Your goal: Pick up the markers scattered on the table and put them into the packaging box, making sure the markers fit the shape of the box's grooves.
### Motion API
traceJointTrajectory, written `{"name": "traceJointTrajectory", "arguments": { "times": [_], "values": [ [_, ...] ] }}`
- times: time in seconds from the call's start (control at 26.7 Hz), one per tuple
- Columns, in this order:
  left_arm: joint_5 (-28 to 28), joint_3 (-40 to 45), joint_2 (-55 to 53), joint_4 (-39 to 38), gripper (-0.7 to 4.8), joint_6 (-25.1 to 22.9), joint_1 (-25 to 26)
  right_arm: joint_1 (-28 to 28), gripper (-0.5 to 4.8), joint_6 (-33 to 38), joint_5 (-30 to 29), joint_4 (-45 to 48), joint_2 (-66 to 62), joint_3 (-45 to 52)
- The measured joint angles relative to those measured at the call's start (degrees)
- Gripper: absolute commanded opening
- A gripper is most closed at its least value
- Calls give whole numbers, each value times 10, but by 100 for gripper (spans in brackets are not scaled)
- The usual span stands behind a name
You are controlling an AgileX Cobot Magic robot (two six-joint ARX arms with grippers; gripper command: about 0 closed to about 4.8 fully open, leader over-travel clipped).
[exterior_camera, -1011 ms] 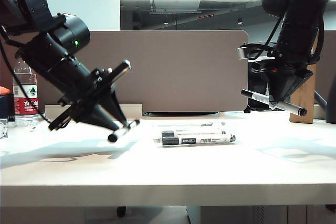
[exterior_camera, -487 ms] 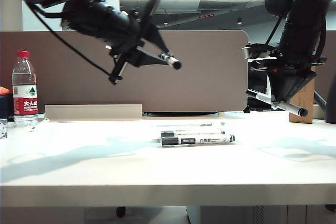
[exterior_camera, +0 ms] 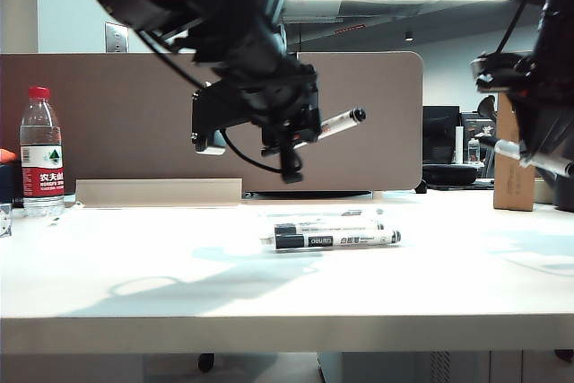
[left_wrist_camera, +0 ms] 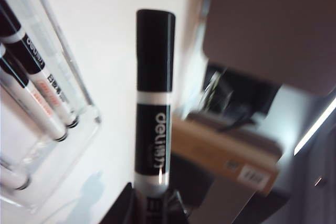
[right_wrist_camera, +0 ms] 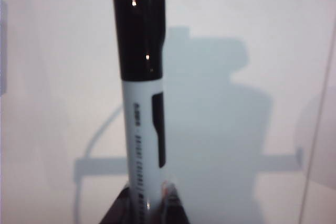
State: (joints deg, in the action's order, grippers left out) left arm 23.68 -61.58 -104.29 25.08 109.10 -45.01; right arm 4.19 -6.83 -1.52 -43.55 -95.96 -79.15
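My left gripper (exterior_camera: 300, 136) clamps a marker (exterior_camera: 334, 122) nearly level above the packaging box (exterior_camera: 327, 226), where three markers (exterior_camera: 334, 239) lie parallel. My right gripper (right_wrist_camera: 148, 203) pinches another marker (right_wrist_camera: 142, 98) over the table (exterior_camera: 134, 284).

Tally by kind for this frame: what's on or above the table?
markers: 5 (3 in box, 1 in left claw raised mid-table, 1 in right claw raised at far right)
box: 1
bottle: 1
carton: 1
Total: 8

Both pincers (left_wrist_camera: 151, 203) (right_wrist_camera: 148, 203) clamped, raised.
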Motion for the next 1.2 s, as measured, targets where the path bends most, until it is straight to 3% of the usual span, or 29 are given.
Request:
{"name": "traceJointTrajectory", "arguments": {
  "times": [0.11,0.22,0.6,0.97,1.2],
  "values": [
    [82,0,-6,1,-6,67,-19,-10,-8,5,-2,-1,13,0],
    [94,0,-14,3,-6,91,-24,-10,-8,6,-18,-2,16,0],
    [101,-120,-78,12,-6,88,-42,3,-8,10,-33,-16,17,0],
    [80,-121,-81,-117,-6,95,-44,3,-8,8,-32,-4,17,0],
    [83,-122,-86,-142,8,95,-44,2,-8,8,-32,-4,17,0]
  ]
}}
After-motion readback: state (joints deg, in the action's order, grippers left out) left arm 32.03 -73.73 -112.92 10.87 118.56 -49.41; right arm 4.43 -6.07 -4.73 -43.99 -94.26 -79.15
